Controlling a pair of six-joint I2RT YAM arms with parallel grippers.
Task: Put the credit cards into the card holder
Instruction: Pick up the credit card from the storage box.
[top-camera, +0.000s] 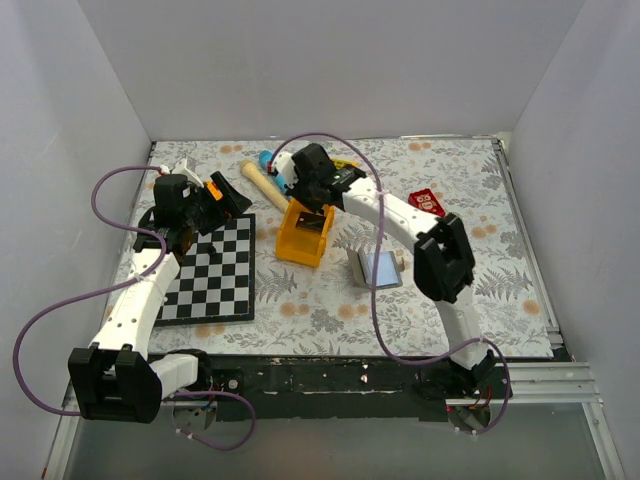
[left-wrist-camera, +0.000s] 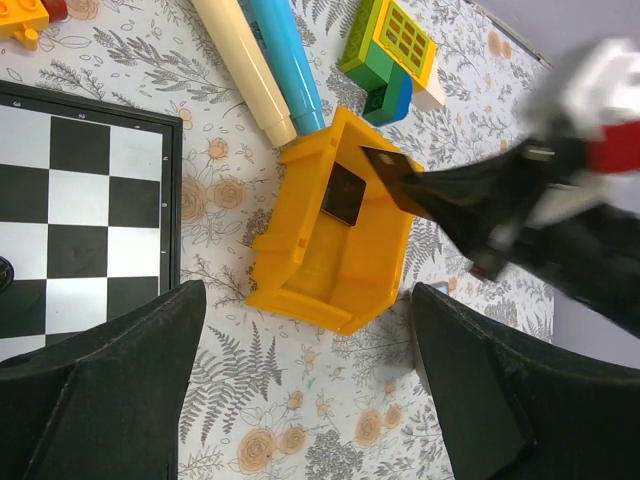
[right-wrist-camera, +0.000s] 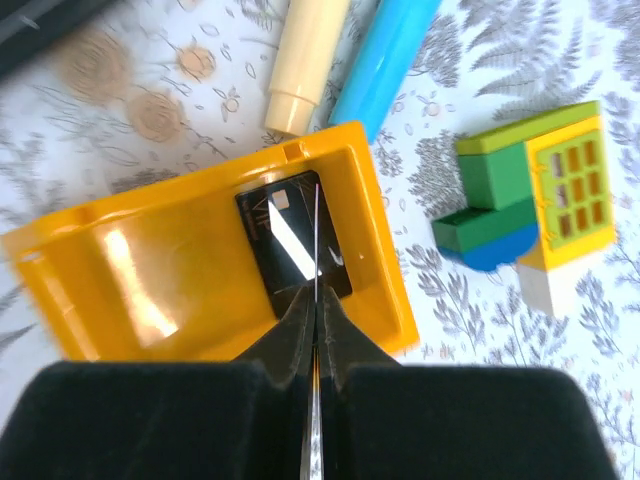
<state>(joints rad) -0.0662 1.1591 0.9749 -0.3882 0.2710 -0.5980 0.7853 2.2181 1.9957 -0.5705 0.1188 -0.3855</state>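
My right gripper (right-wrist-camera: 316, 300) is shut on a thin black credit card (right-wrist-camera: 316, 230), seen edge-on, and holds it just above the orange plastic tray (right-wrist-camera: 150, 290). The held card also shows in the left wrist view (left-wrist-camera: 395, 175). A second black card (right-wrist-camera: 285, 250) lies flat inside the tray (left-wrist-camera: 300, 270). The card holder (top-camera: 380, 268) lies open on the table to the right of the tray, grey with a pale bluish inside. My left gripper (left-wrist-camera: 308, 330) is open and empty, hovering over the far edge of the chessboard, left of the tray (top-camera: 300, 240).
A chessboard (top-camera: 210, 270) lies at the left. A cream marker (right-wrist-camera: 305, 60) and a blue marker (right-wrist-camera: 385, 55) lie behind the tray. A green, yellow and blue brick build (right-wrist-camera: 530, 200) sits beside them. A red block (top-camera: 427, 200) lies at the back right.
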